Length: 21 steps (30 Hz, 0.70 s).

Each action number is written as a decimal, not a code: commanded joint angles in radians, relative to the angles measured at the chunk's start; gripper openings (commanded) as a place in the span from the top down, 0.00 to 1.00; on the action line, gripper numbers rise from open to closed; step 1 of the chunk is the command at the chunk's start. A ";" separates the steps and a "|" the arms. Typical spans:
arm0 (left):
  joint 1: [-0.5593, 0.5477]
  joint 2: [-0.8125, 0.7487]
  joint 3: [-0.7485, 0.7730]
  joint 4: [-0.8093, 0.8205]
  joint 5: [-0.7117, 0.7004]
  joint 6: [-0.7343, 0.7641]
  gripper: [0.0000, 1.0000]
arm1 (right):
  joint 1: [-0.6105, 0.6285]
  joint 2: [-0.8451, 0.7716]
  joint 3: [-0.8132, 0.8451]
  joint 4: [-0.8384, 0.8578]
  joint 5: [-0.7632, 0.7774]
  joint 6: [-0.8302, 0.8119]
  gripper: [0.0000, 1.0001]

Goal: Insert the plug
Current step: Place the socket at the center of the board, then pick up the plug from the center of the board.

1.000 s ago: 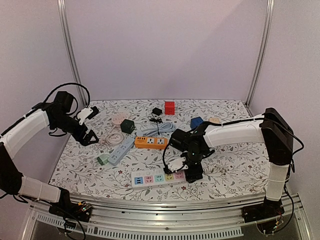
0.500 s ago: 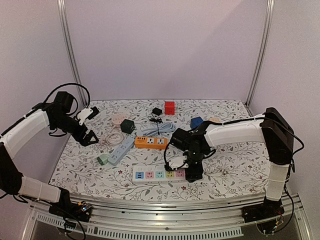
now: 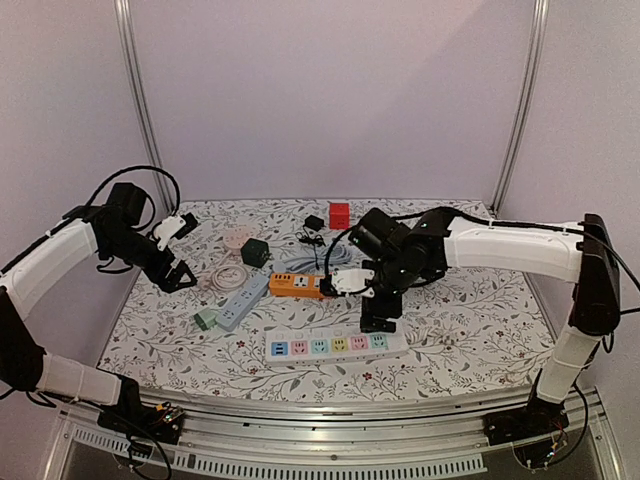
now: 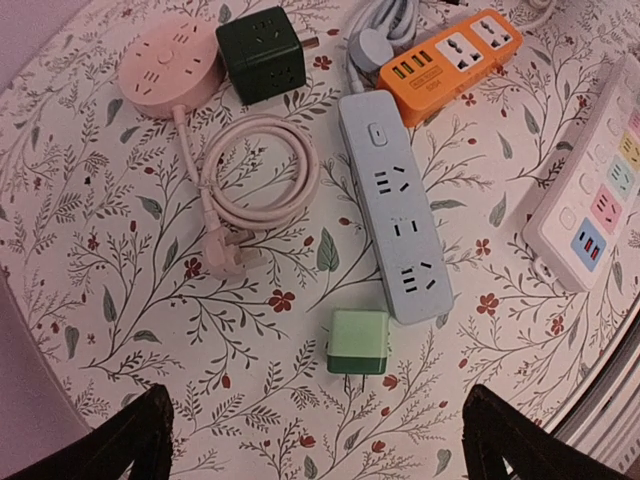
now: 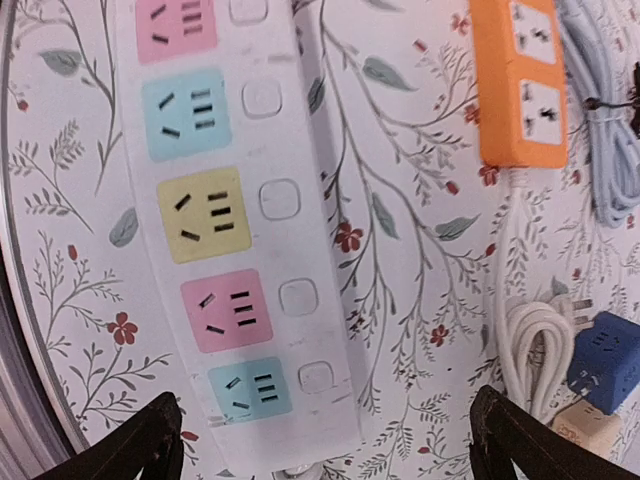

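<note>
Right claw (image 3: 377,322) is hovering spread and empty over the white power strip (image 5: 220,215); I'm guessing grabbing that white corded plug (image 5: 560,305) farther back is coming next.

The short strip (image 3: 300,285) lies just behind the long strip (image 3: 335,346). The slim strip (image 3: 243,298) lies behind and left of it, apart from it.

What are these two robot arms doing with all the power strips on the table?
They are meant to insert a plug, but neither arm holds one at this moment. The right gripper hovers open over the white power strip with coloured sockets, near its right end. The left gripper hangs open above the pale blue power strip and a green cube adapter, touching neither.
</note>
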<state>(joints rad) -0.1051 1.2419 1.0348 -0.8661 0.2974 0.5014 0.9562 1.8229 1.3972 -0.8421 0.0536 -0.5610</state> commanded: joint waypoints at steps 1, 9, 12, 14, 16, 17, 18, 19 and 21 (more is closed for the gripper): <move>-0.011 -0.009 -0.010 -0.008 0.000 0.008 0.00 | -0.045 -0.159 0.109 0.078 -0.069 0.115 0.01; -0.011 -0.009 -0.003 0.005 -0.001 -0.003 0.00 | -0.362 -0.087 0.275 0.034 0.176 0.630 0.01; -0.011 -0.006 -0.002 0.006 -0.007 -0.006 0.01 | -0.464 -0.009 0.323 -0.032 0.257 0.758 0.02; -0.011 -0.008 -0.004 0.005 -0.010 -0.006 0.00 | -0.528 0.043 0.348 -0.045 0.211 0.782 0.03; -0.011 -0.007 -0.007 0.006 -0.011 -0.006 0.01 | -0.583 0.117 0.403 -0.077 0.150 0.807 0.04; -0.011 -0.007 -0.008 0.006 -0.012 -0.005 0.00 | -0.601 0.163 0.438 -0.100 0.129 0.814 0.04; -0.011 -0.006 -0.009 0.006 -0.012 -0.007 0.00 | -0.615 0.219 0.489 -0.128 0.102 0.814 0.04; -0.011 -0.004 -0.011 0.007 -0.012 -0.009 0.00 | -0.624 0.250 0.524 -0.147 0.081 0.809 0.04; -0.011 -0.004 -0.013 0.009 -0.011 -0.010 0.01 | -0.624 0.312 0.567 -0.163 0.046 0.786 0.05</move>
<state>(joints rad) -0.1051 1.2419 1.0344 -0.8646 0.2909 0.5003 0.3363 2.0342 1.8641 -0.9058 0.1848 0.1856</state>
